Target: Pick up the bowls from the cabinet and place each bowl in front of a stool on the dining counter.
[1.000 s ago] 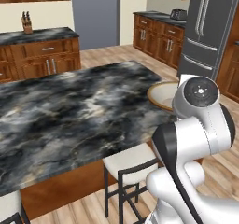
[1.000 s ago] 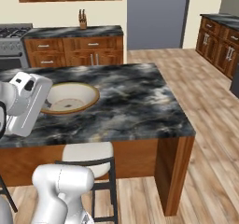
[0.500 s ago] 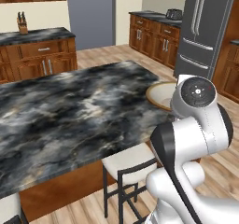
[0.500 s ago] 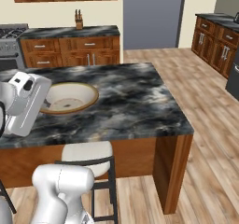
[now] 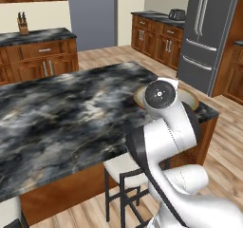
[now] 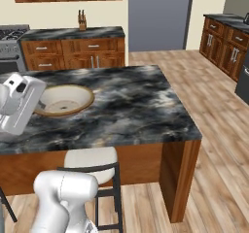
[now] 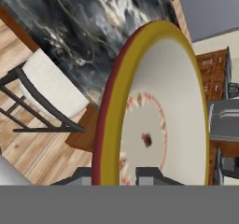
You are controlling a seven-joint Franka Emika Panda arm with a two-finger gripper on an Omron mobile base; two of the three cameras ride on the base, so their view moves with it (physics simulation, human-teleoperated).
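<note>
The gripper is closed on the bowl. Its two dark finger tips stand narrow, one on each side of the rim. The rest of the bowl spreads away ahead of the jaws.

In the right base view the bowl lies level over the counter, nearer to its far edge and just beside the white hand. Whether it rests on the stone or hangs just above it, I cannot tell. In the left base view the bowl peeks out behind the arm, near the counter's corner.

Below the jaws, past the counter edge, a stool is tucked against the wooden side. Beyond the bowl the stone top runs open and bare to its far edge. Open wood floor runs past the corner.

Since a second ago both base views have shifted as a whole, so the camera has moved. The bowl has kept its place beside the hand.

The bowl is round and wide, smooth and cream inside, with a small dark spot and a ring of reddish marks. In the hand view its rim looks yellow and its outside dark red. The counter is glossy black, grey and white marble on brown wood. The stool has a thin black frame and a square off-white seat.
</note>
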